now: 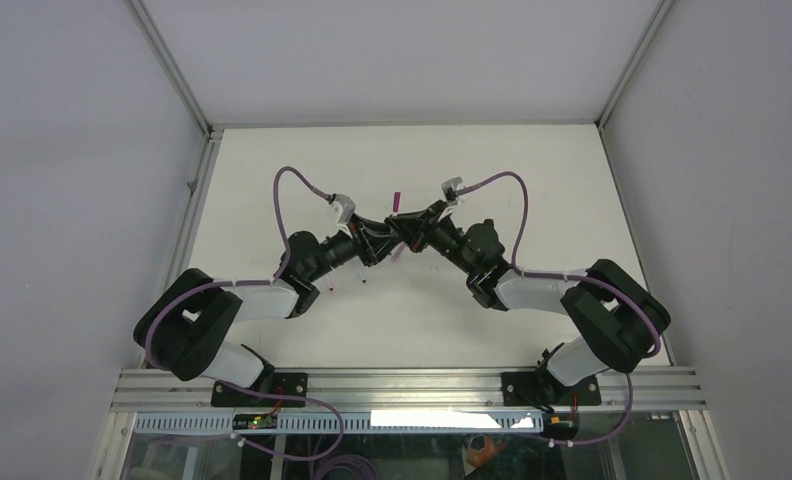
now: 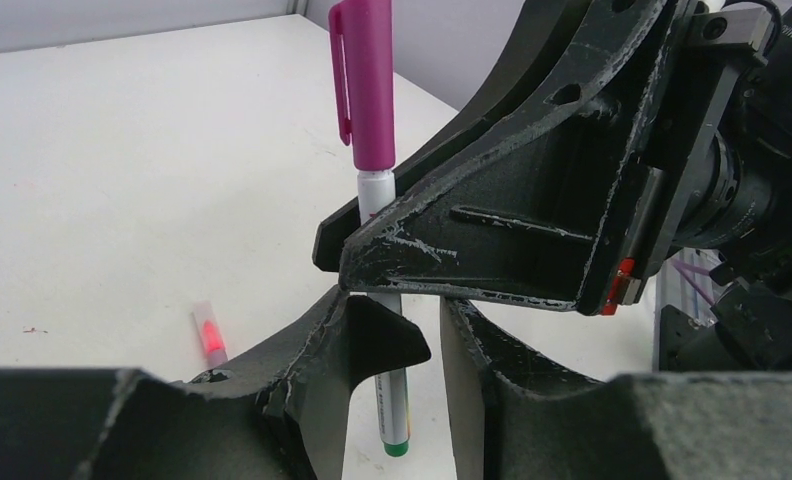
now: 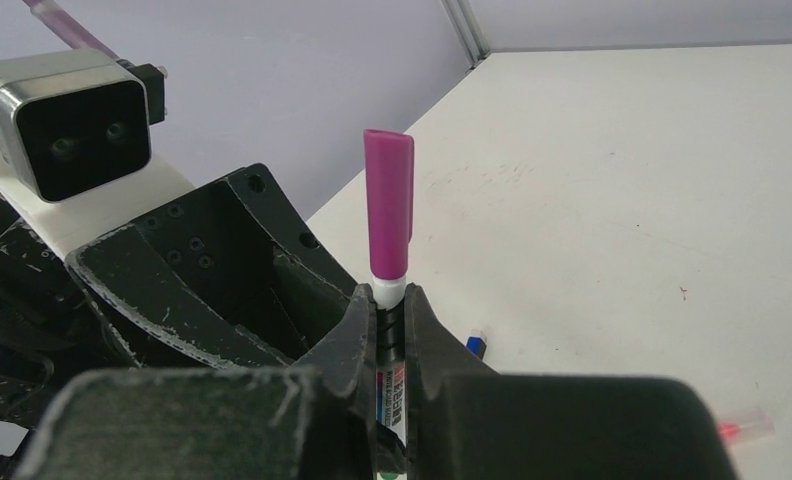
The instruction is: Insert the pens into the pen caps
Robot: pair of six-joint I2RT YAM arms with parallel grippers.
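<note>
Partly, the right claw [image 3: 392,303] hides the pen [image 3: 389,385]

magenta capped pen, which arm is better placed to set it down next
Right, most likely: the right gripper is shut on the capped pen and can simply lower it. The left gripper is open, its fingers only flanking the lower barrel.

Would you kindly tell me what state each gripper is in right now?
The left gripper is open, its fingers loosely flanking the magenta-capped pen.
The right gripper is shut on that pen.
</note>
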